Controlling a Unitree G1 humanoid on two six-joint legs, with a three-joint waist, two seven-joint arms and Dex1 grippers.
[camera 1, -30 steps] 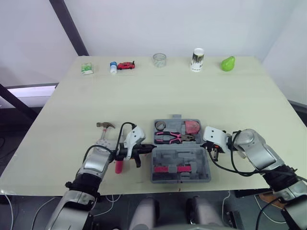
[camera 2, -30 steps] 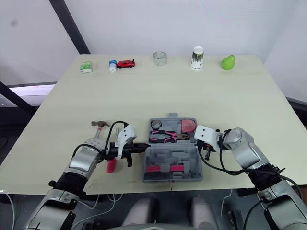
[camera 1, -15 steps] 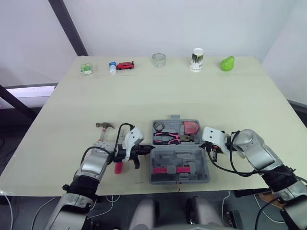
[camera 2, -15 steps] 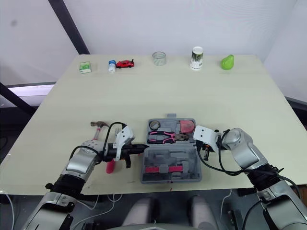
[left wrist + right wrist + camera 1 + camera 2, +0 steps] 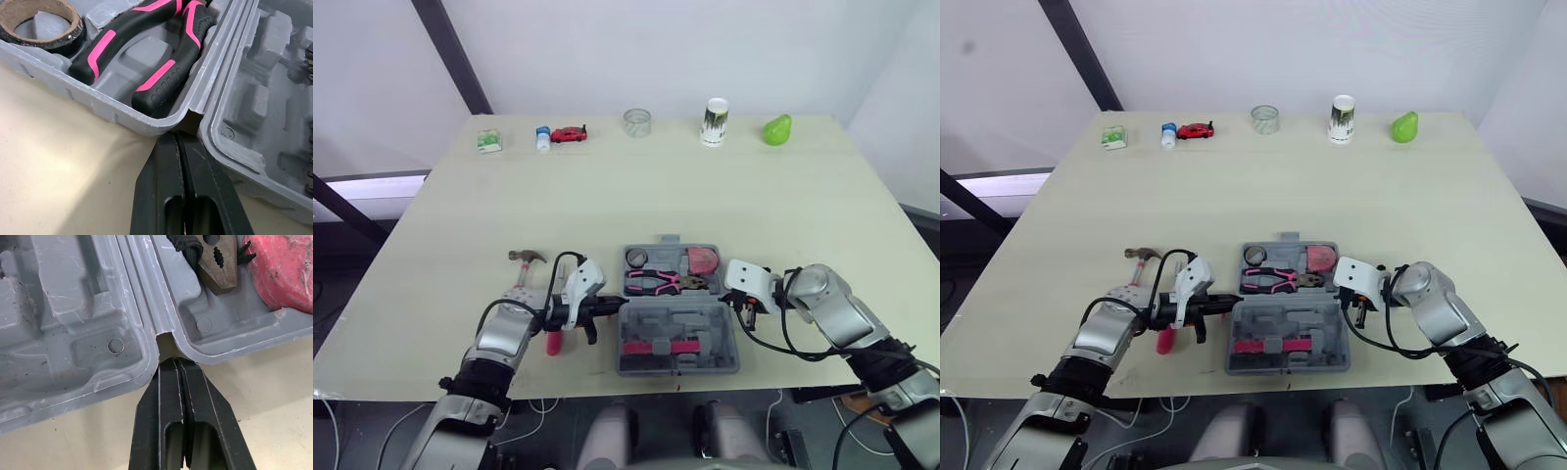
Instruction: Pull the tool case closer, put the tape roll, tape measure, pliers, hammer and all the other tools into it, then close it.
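Noted hammer (image 5: 528,258) flat on the desk (image 5: 705,196) at 9 o'clock of the tool case (image 5: 656,321), apart from it. Found left end effector (image 5: 177,139) clenched, fingers pressed together, grasping nothing, tips set at the hinge notch on the case's 9 o'clock side; cannot confirm contact. Located case lying open at 6 o'clock of the desk, near the front edge. Recorded in its far half: tape roll (image 5: 637,258) at 11 o'clock, pliers (image 5: 668,283) across the middle, tape measure (image 5: 704,260) at 1 o'clock. Found right end effector (image 5: 177,363) clenched and empty, tips at the hinge notch on the 3 o'clock side.
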